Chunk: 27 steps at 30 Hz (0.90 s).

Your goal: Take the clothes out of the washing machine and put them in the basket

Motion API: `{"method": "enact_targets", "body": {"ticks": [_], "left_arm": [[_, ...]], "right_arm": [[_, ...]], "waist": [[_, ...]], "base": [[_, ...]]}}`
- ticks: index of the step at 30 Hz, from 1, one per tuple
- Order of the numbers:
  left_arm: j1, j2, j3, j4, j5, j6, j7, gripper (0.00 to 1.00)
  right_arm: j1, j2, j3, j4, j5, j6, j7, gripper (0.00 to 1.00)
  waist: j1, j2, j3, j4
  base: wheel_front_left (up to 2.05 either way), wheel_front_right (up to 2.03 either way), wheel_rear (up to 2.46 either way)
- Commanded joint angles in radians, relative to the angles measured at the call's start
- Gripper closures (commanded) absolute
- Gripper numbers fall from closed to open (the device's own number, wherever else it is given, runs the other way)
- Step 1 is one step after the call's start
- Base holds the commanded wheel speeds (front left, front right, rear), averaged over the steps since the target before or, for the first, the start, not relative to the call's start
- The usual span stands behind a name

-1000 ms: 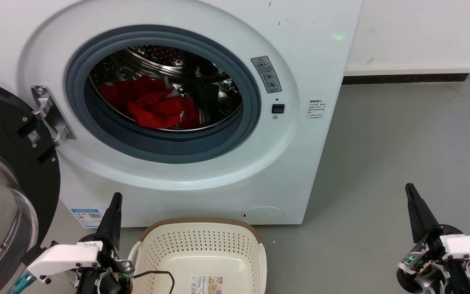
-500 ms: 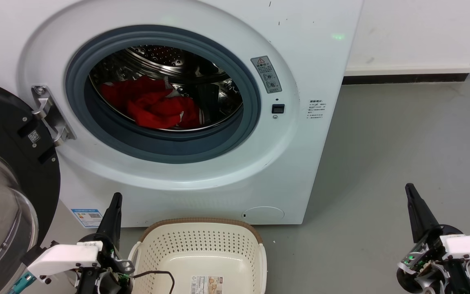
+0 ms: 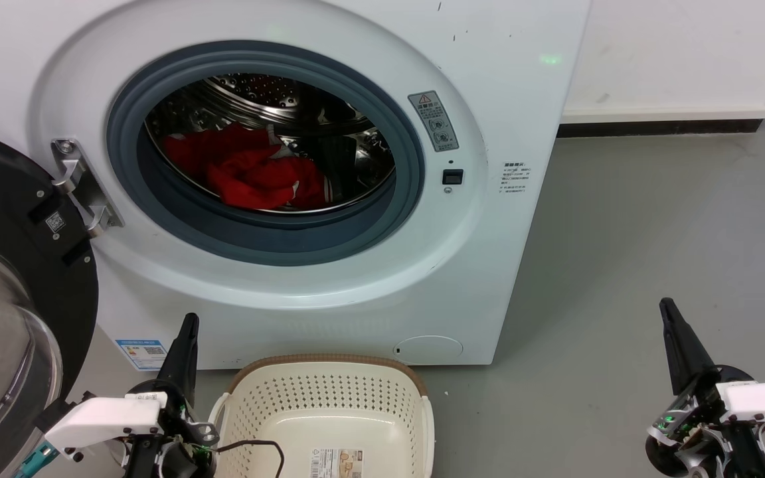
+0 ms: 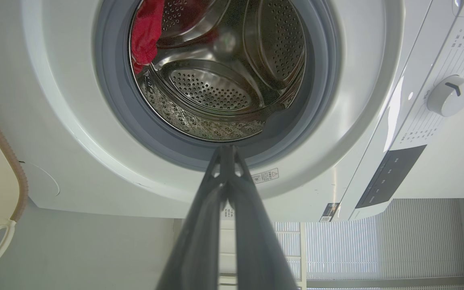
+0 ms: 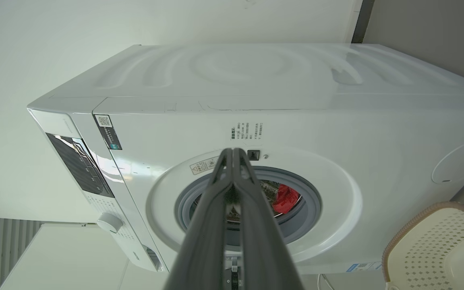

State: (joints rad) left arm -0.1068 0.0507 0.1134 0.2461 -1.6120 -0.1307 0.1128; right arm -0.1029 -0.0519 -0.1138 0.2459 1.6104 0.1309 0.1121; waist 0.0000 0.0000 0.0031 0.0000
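Left tool (image 3: 189, 323) and right tool (image 3: 667, 307) sit fully closed and empty, either side of the basket (image 3: 329, 393). We judge nothing done: clothes (image 3: 250, 171) lie inside the washer (image 3: 502, 279) above the basket, seemingly one bundle, and the basket holds none.

Grey floor (image 3: 655, 219) meets a white wall (image 3: 675, 46) above a dark skirting strip (image 3: 661, 127); pale slatted blinds (image 4: 377, 237) elsewhere.
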Motion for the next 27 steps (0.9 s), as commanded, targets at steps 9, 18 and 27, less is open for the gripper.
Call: {"method": "enact_targets", "body": {"ticks": [9,18,27], "left_arm": [[-0.007,-0.002,0.002,-0.002,0.004,-0.003,0.002,1.0],[-0.007,-0.002,0.002,-0.002,0.004,-0.003,0.002,1.0],[0.003,0.0,-0.002,0.008,0.0,0.0,-0.002,0.0]], "right_arm": [[-0.017,0.005,0.001,0.0,-0.001,-0.001,0.002,1.0],[-0.017,0.005,0.001,0.0,-0.001,-0.001,0.002,1.0],[0.004,0.0,0.001,0.007,0.0,0.0,-0.001,0.0]], "waist": [[0.0,0.0,0.0,0.0],[0.0,0.0,0.0,0.0],[0.0,0.0,0.0,0.0]], "base": [[0.0,0.0,0.0],[0.0,0.0,0.0],[0.0,0.0,0.0]]}}
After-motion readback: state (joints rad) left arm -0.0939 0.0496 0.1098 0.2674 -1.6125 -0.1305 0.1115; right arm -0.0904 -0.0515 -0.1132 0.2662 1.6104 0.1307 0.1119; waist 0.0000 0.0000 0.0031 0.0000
